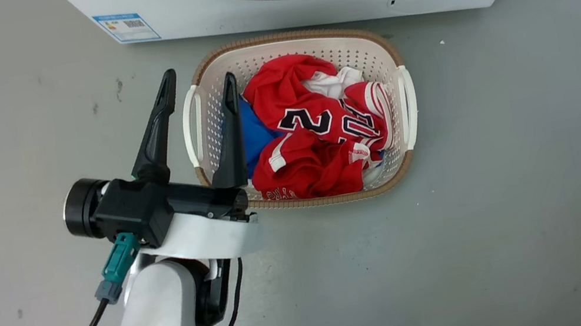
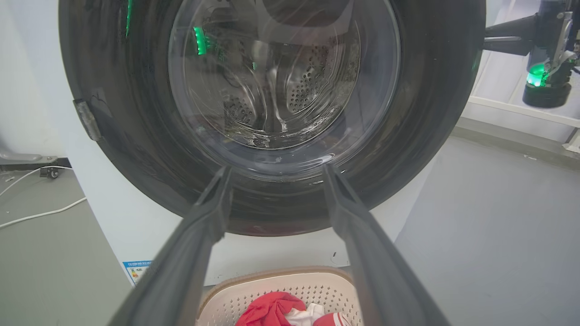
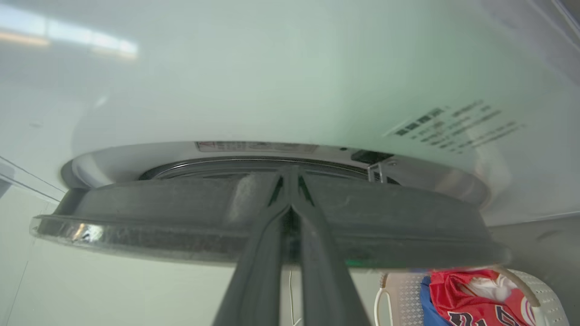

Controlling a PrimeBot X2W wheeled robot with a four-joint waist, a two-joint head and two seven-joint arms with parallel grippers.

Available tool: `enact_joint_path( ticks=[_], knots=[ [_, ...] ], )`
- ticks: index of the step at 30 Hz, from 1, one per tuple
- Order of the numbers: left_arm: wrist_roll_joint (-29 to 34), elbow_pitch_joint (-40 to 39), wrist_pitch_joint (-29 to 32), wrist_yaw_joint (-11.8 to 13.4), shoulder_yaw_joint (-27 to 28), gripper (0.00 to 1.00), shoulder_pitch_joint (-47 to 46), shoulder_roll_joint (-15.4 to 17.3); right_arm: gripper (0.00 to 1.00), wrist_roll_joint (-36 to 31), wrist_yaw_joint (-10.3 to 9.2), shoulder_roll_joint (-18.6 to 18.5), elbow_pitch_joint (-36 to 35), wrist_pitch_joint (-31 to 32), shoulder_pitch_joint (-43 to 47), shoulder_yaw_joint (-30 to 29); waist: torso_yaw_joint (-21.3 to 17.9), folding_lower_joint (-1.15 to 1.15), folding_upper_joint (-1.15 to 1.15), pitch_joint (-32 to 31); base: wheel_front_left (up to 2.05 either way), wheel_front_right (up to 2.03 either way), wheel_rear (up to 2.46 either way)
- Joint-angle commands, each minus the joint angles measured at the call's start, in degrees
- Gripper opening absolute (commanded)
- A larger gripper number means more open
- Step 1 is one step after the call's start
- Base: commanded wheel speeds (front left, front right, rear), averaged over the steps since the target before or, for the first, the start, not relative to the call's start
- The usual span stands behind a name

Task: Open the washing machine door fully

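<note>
- Two pincers are in view: the left pincer [image 1: 199, 77] hangs low with its fingers spread apart, empty, pointing at the washing machine door [image 2: 435, 113].
- We see the right pincer [image 3: 290, 174] with its tips pressed together at the door's right rim; whether they pinch anything we cannot tell.
- At that rim a narrow gap shows between the door and the white front of the washing machine [image 1: 271, 20].
- Through the door's clear window [image 2: 281, 77] we see the perforated steel drum [image 2: 312, 86].
- We find the laundry basket [image 1: 408, 100] on the floor [image 1: 537, 173] just near of the machine, below the door's black lower edge, full of red jerseys [image 1: 314, 129].
- Right of the basket the floor lies open; on the left, white cables [image 2: 41, 213] trail beside the machine.
</note>
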Motion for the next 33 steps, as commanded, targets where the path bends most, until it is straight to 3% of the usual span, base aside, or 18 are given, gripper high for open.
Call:
enact_joint_path(
  ticks=[1, 11, 22, 33],
  knots=[
    [-0.3, -0.3, -0.1, 0.3, -0.3, 1.0, -1.2, -0.1, 0.0, -0.2, 0.02, 0.5, 1.2, 0.1, -1.8, 0.8, 0.5, -0.01, 0.0, 1.0, 0.0, 0.0, 0.0],
    [-0.6, 0.0, -0.1, 0.8, -1.2, 1.0, -2.1, -0.1, 0.0, 1.3, 0.02, 2.0, 3.1, 4.7, -4.6, 3.9, 0.8, -0.01, 0.0, 2.2, 0.0, 0.0, 0.0],
    [-0.1, 2.7, -0.1, 0.0, -0.9, 1.0, -0.5, -0.1, 0.0, 5.0, 0.1, -0.4, -4.8, 9.9, 3.5, 5.0, -0.6, -0.01, 0.0, -2.3, 0.0, 0.0, 0.0],
    [0.0, 6.0, -0.1, -0.6, 0.1, 1.0, 3.2, -0.1, 0.0, 9.9, 0.09, -2.8, -14.5, 10.9, 15.0, 7.6, -2.1, -0.01, 0.0, -9.0, 0.0, 0.0, 0.0]
  ],
)
